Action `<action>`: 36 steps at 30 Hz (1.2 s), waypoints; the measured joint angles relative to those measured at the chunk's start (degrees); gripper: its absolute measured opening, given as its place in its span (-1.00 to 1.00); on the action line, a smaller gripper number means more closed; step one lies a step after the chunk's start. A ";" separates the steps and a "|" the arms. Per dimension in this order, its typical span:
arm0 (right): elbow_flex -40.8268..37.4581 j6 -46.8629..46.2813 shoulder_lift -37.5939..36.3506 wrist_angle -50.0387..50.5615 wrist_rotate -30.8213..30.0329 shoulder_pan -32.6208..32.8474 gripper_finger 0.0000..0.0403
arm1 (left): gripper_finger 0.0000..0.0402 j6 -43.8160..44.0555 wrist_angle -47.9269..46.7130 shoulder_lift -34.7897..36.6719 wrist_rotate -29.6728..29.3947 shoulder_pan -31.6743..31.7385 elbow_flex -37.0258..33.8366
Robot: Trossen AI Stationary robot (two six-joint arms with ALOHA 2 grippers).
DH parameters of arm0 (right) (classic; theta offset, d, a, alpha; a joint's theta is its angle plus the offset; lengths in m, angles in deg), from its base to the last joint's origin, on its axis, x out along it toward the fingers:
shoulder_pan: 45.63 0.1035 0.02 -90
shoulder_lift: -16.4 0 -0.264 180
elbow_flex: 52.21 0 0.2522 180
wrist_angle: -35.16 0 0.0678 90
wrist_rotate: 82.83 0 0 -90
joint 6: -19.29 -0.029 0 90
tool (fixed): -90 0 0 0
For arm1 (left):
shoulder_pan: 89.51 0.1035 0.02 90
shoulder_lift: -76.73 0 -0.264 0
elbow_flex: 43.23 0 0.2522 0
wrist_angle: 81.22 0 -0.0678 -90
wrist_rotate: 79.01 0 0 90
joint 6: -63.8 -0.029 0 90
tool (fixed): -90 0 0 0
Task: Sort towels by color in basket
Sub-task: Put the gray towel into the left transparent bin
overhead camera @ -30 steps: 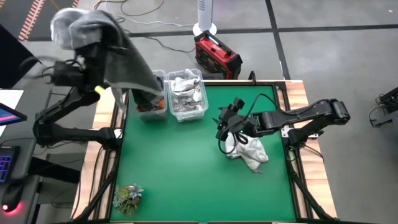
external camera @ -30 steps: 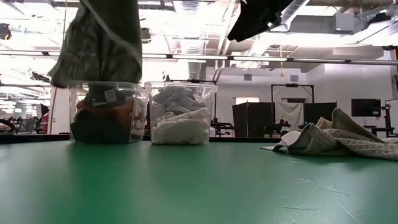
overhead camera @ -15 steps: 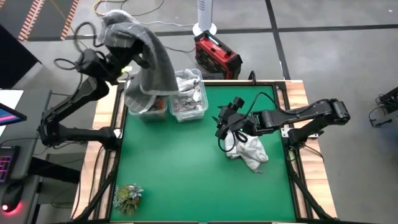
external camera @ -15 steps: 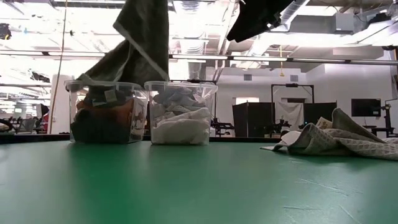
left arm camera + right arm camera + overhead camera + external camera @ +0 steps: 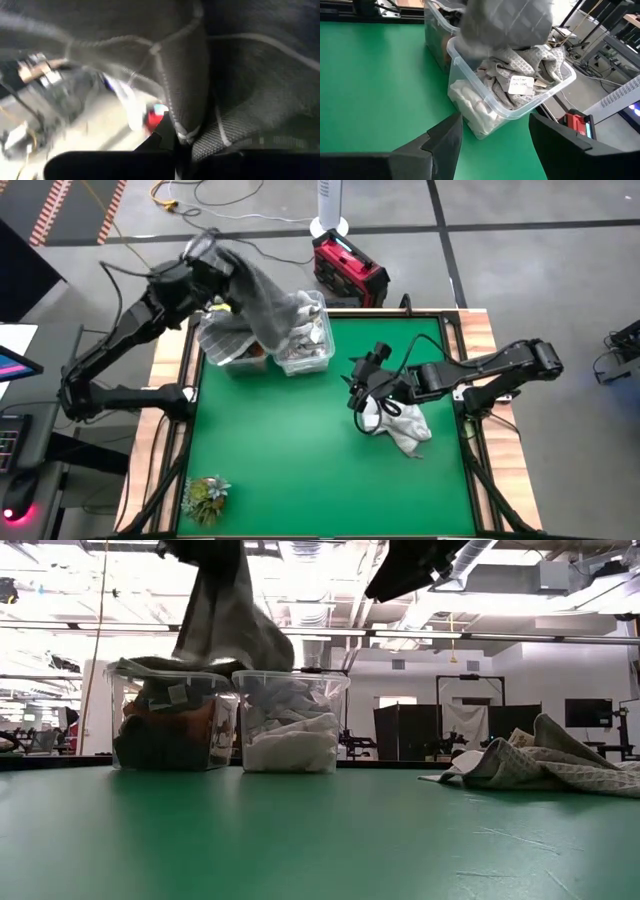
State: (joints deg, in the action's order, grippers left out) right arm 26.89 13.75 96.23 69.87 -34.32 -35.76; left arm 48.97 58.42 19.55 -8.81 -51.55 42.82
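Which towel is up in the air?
The grey towel, hanging from the left gripper over the bins. The other loose towel lies on the table.

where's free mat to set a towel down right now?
Free: the wide green mat between the bins and the plant, and the strip in front of the loose towel. Crowded: the back left corner, with both bins and the left claw hanging a grey towel over them; the right claw sits mid-right.

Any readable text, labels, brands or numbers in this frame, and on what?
None can be read.
White tag on a towel in the clear bin: printed lines, too blurred to read.
Small tag inside the other bin: too small to read.
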 joint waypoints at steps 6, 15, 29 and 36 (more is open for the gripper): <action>0.00 -0.02 0.00 -0.92 0.07 -0.02 0.29 | -0.97 3.29 -21.94 -3.66 -3.65 0.48 -0.02; 0.00 1.11 0.00 -2.75 0.17 -0.26 0.29 | -0.97 4.78 -38.01 -14.42 -14.83 2.12 -0.02; 0.04 -0.42 0.00 2.15 0.15 1.03 0.29 | -0.99 -10.01 -35.44 -26.93 -9.70 0.11 -6.49; 0.04 -2.00 0.00 1.96 0.15 2.76 0.29 | -0.99 -17.55 -25.48 -24.19 5.62 1.54 -16.58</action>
State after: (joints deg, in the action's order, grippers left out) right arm 26.94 11.75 96.23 71.84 -34.17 -33.01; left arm 31.41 32.94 -4.64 -3.19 -50.01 26.24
